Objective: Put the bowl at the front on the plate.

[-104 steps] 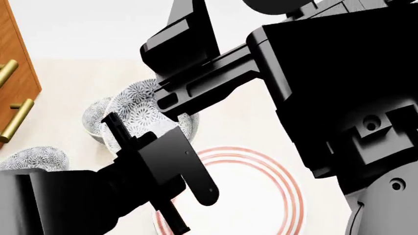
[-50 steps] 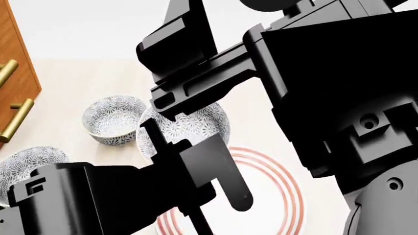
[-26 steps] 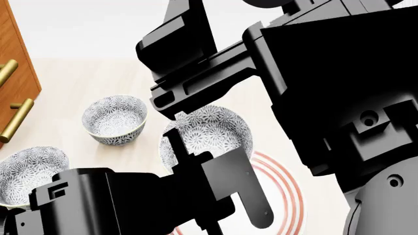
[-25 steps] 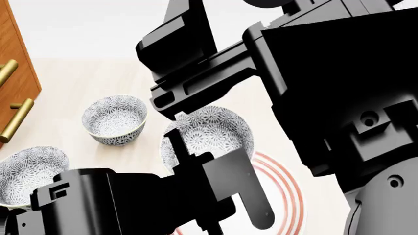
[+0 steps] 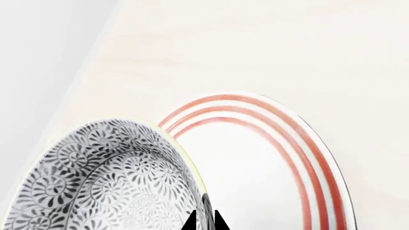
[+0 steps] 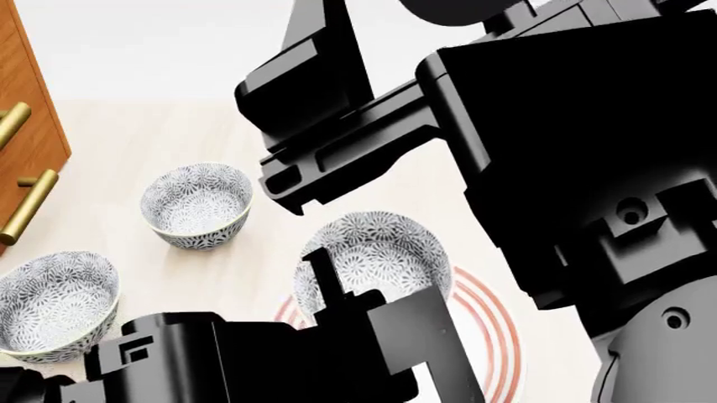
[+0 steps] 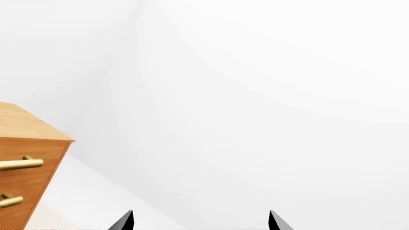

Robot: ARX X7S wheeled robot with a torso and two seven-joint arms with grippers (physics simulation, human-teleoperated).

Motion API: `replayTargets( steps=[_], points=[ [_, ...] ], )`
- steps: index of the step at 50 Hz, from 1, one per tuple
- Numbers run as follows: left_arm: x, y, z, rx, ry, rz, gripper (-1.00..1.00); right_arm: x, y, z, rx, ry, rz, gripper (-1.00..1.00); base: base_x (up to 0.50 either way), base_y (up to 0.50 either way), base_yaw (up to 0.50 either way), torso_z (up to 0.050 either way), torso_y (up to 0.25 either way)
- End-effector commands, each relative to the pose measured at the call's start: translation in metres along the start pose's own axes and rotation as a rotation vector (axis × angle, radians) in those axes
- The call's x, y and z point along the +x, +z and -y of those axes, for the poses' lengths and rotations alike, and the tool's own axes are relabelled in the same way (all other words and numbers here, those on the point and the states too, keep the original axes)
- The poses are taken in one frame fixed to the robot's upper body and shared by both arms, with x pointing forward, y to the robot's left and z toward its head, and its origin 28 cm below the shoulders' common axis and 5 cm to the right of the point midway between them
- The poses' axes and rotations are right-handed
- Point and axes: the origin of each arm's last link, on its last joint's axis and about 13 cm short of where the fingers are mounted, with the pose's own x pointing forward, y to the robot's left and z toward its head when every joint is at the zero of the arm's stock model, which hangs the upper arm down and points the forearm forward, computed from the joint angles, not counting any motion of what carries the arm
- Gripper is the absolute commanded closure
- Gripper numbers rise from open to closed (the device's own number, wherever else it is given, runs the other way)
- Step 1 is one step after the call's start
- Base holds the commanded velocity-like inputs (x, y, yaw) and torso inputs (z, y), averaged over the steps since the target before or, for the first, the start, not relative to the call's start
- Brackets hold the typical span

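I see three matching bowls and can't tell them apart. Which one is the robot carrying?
Find the wide white plate with red rings. The bowl over its edge, pinched at the rim by the left gripper, is the one. The two other bowls sit apart, nearer the wooden cabinet.

Gripper-held bowl (image 5: 108,182) over plate (image 5: 268,163)
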Motion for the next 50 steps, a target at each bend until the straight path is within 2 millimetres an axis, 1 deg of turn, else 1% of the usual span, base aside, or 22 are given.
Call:
replayTargets(
  steps=[1, 18, 50],
  points=[
    [0.004, -0.001, 0.003, 0.019, 0.018, 0.003, 1.00, 0.000, -0.004, -0.001, 0.003, 0.004, -0.003, -1.00, 0.00, 0.00, 0.00, 0.000, 0.000],
    [0.006, 0.001, 0.008, 0.028, 0.004, 0.015, 1.00, -0.001, -0.006, -0.001, 0.009, 0.003, -0.005, -1.00, 0.00, 0.00, 0.00, 0.000, 0.001],
    [0.013, -0.008, 0.022, 0.022, -0.048, 0.002, 1.00, -0.001, -0.009, -0.001, 0.016, 0.002, -0.002, -1.00, 0.00, 0.00, 0.00, 0.000, 0.001]
  ],
)
